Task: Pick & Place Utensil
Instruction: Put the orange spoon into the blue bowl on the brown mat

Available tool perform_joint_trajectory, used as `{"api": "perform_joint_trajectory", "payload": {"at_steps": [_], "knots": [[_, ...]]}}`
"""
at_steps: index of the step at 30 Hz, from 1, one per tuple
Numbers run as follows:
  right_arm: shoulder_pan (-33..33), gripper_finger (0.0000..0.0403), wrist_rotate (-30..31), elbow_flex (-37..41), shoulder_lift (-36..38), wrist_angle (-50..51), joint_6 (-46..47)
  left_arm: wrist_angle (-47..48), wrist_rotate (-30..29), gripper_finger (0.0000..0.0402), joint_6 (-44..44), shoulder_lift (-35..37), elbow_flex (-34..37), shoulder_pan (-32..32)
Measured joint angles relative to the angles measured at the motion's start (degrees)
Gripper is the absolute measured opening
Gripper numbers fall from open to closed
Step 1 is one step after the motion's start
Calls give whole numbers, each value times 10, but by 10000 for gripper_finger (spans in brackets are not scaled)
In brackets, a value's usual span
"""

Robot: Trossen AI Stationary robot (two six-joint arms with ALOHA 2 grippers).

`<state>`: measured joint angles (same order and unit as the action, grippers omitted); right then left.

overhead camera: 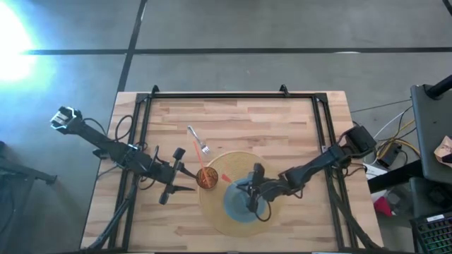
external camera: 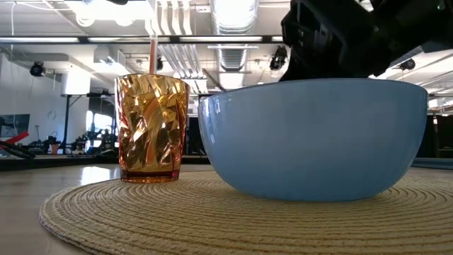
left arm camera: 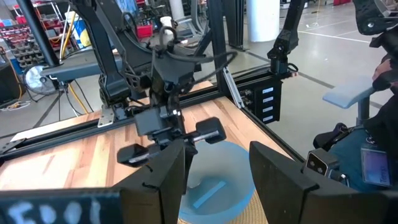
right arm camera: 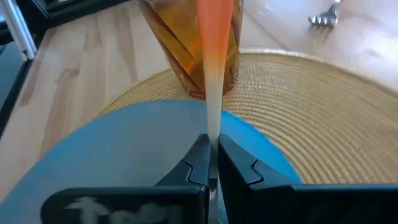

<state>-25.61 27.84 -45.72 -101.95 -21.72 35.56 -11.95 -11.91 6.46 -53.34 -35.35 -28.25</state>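
An orange utensil (right arm camera: 214, 37), fading to pale at one end, is held by my right gripper (right arm camera: 213, 163), which is shut on it above a light-blue bowl (overhead camera: 244, 201). Its free orange end (overhead camera: 226, 177) reaches toward an amber faceted cup (overhead camera: 206, 178). Cup (external camera: 151, 127) and bowl (external camera: 315, 138) both stand on a round woven placemat (external camera: 212, 212). A metal fork (overhead camera: 198, 141) lies flat on the wood beyond the mat. My left gripper (overhead camera: 187, 180) is open, left of the cup, facing the bowl (left arm camera: 214, 186), and touches nothing. My right gripper pinches the utensil's pale end (right arm camera: 213, 134) between its two fingertips (right arm camera: 198, 163). It comes from the table's right, with the fingers lying along the utensil. The utensil is lifted clear over the bowl and sticks out ahead of the fingers, toward the cup.
A black metal frame (overhead camera: 219, 97) runs along the table's far and side edges. Bare wood lies near the far edge around the fork (right arm camera: 323, 17) and to the left of the mat. Cables trail beside both arms.
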Motion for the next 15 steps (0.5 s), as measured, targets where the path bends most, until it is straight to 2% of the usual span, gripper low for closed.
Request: {"api": "perform_joint_trajectory", "payload": {"at_steps": [15], "knots": [[2,13,2,-17,-19,7,7,2,0,175,0,0,0,0]]}}
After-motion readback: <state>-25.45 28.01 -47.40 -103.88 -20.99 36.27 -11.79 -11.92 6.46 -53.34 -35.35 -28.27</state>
